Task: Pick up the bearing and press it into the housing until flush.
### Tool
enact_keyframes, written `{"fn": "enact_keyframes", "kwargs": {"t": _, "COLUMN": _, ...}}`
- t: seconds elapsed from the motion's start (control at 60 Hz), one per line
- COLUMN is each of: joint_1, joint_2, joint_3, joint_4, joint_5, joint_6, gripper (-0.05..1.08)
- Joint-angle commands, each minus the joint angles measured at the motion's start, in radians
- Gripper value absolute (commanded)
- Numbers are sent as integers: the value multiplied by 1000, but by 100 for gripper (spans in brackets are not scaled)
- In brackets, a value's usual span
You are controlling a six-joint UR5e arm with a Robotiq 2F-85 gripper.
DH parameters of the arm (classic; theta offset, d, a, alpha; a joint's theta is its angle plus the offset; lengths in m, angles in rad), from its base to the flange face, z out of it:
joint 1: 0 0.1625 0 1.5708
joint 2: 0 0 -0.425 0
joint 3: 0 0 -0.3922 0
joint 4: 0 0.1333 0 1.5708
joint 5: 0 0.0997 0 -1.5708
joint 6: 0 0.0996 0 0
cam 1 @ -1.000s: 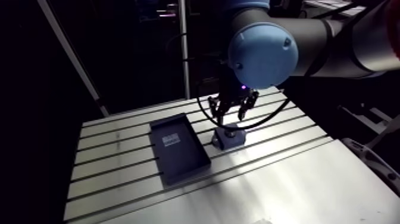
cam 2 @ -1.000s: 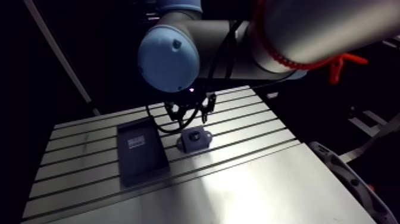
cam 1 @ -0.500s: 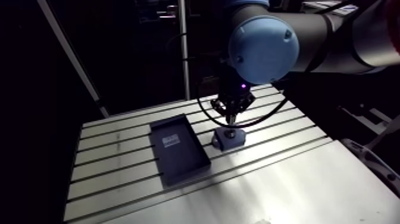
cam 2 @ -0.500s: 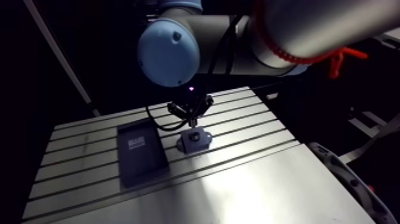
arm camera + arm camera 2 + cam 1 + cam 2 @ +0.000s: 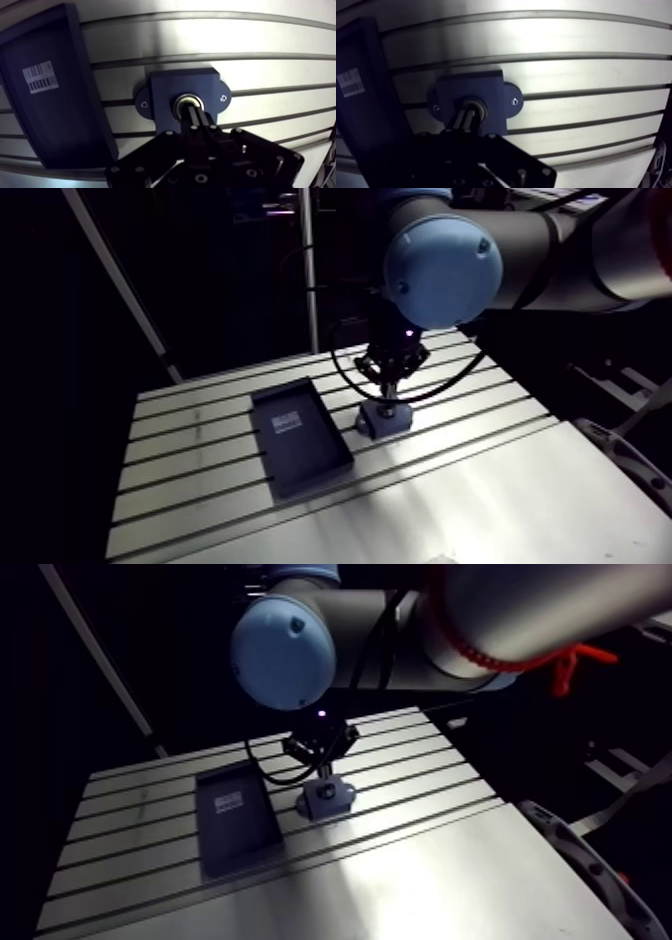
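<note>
housing [image 5: 169, 83] beside tray [image 5: 55, 117] on slotted table [image 5: 200, 37]

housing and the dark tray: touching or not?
Apart. The wrist view shows a strip of bare table running between the housing and the tray wall beside it.

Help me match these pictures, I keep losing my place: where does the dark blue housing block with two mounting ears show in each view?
Arm view: the dark blue housing block sits under the gripper, beside the dark rectangular tray.
Wrist view: the housing block lies just ahead of the shut gripper, silver bearing ring in its bore.
Shared landmark: that tray, with its white barcode label.
</note>
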Motion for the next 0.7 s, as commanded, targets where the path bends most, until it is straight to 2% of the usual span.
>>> {"fn": "enact_keyframes", "kwargs": {"t": 0.017, "joint_1": 0, "joint_2": 6, "joint_3": 4, "joint_4": -2, "joint_5": 2, "joint_6": 0, "gripper": 92}}
{"fn": "enact_keyframes", "kwargs": {"t": 0.7, "joint_1": -2, "joint_2": 22, "joint_3": 11, "joint_4": -7, "joint_5": 2, "joint_6": -7, "gripper": 91}}
